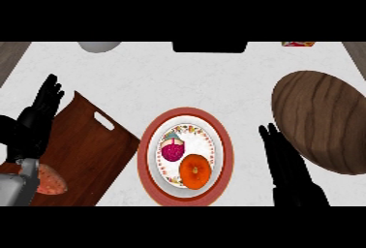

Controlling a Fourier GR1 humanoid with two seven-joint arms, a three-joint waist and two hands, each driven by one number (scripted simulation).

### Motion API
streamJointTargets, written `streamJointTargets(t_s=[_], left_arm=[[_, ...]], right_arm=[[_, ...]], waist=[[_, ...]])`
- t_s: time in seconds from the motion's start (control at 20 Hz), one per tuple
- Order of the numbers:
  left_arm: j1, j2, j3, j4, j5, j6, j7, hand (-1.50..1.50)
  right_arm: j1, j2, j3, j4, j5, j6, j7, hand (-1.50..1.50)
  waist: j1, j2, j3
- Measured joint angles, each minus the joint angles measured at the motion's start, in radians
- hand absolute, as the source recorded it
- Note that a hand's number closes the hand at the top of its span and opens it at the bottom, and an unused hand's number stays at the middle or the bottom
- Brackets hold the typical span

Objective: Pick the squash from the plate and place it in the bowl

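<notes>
Pick not begun: squash [194, 170] sitting on plate [218, 131]. Right hand [286, 164], fingers straight, hovering btwn plate & wooden bowl [322, 121]; needs moving left, w/ fingers curling round squash.

Left hand [37, 114] raised at the view's left edge, fingers straight and pointing up, resting open above its grey forearm [16, 186]. Right hand [286, 167] low at the right, fingers straight and together, pointing away from the body, holding nothing.
</notes>
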Motion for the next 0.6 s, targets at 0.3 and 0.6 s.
streamJointTargets(t_s=[0.3,0.6], left_arm=[[-0.012,-0.006,-0.005,-0.006,-0.008,-0.004,0.004,0.00],[-0.006,-0.019,-0.008,-0.024,-0.020,0.007,0.014,0.00]], right_arm=[[-0.069,0.089,-0.058,0.109,-0.130,0.145,0.021,-1.50],[-0.133,0.173,-0.128,0.255,-0.261,0.233,0.012,-1.50]], waist=[[0.010,0.006,0.001],[0.012,0.005,0.002]])
